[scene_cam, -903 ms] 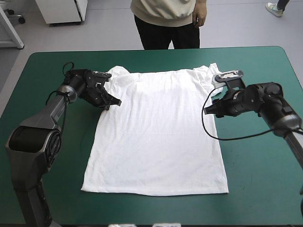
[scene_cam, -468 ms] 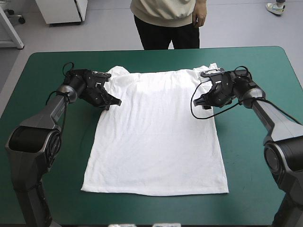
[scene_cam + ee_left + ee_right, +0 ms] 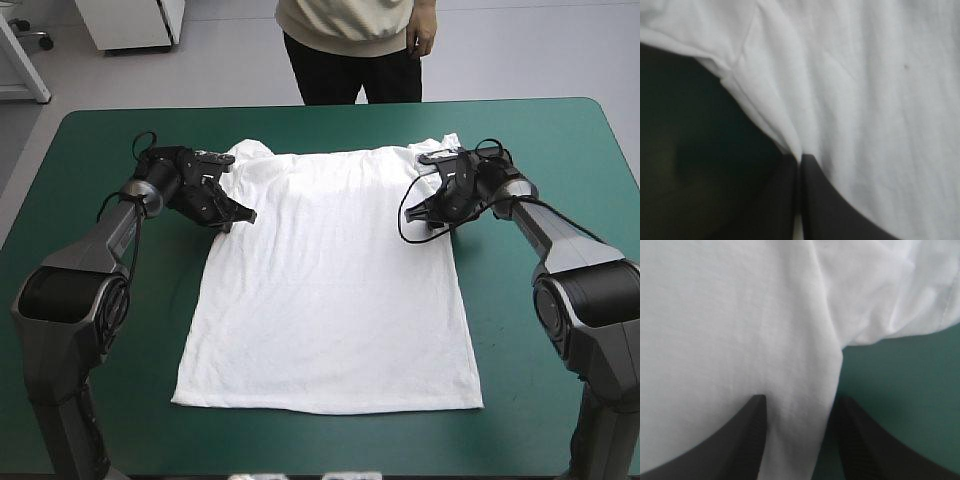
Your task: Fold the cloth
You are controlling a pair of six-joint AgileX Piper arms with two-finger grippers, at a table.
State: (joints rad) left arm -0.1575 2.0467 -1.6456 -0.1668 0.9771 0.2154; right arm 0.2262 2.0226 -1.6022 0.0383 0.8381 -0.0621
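Observation:
The white T-shirt [image 3: 330,280] lies spread flat on the teal-green cover, collar toward the far edge and hem near me. My left gripper [image 3: 238,216] sits at the shirt's left armpit, its black fingers all but shut on the cloth edge [image 3: 790,145]. My right gripper [image 3: 412,213] is at the right armpit, low on the table. In the right wrist view its fingers [image 3: 747,432] stand apart with the shirt's side edge [image 3: 805,405] lying between them. The right sleeve [image 3: 890,300] bunches just ahead of it.
A person stands beyond the far edge, hands off the table. Bare teal-green cover [image 3: 560,330] stretches to the right of the shirt, and more [image 3: 150,300] to its left. The right arm's black cable loops over the shirt near the armpit.
My right gripper has swung in from the right of the shirt to its right armpit edge. The left arm and the shirt have not moved.

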